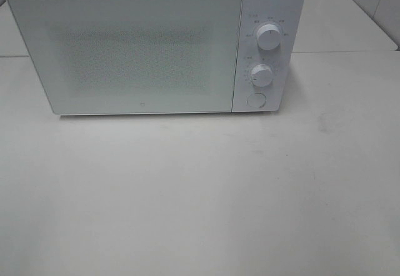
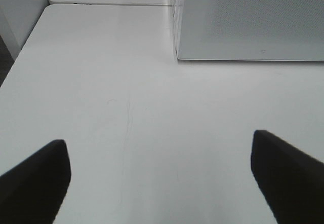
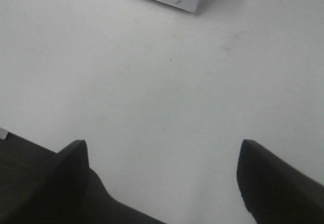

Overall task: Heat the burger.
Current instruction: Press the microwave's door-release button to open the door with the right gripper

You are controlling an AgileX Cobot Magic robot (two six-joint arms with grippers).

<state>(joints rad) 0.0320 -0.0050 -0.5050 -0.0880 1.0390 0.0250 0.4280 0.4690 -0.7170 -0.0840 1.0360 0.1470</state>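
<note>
Plainly, left pincer point(image 2: 159, 139) and right pincer point(image 3: 163, 143) splayed, empty, near closed microwave point(image 1: 125, 51); burger unseen.

Nothing is reading clearly; tiny grey markings are ringing the upper knob point(image 1: 269, 36) and lower knob point(image 1: 262, 74) of the microwave point(image 1: 156, 45), and a small mark is sitting low on its door point(image 1: 94, 82), all too blurred

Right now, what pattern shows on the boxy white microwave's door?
Fine dotted mesh on the white microwave door, clearest in exterior high.
</note>
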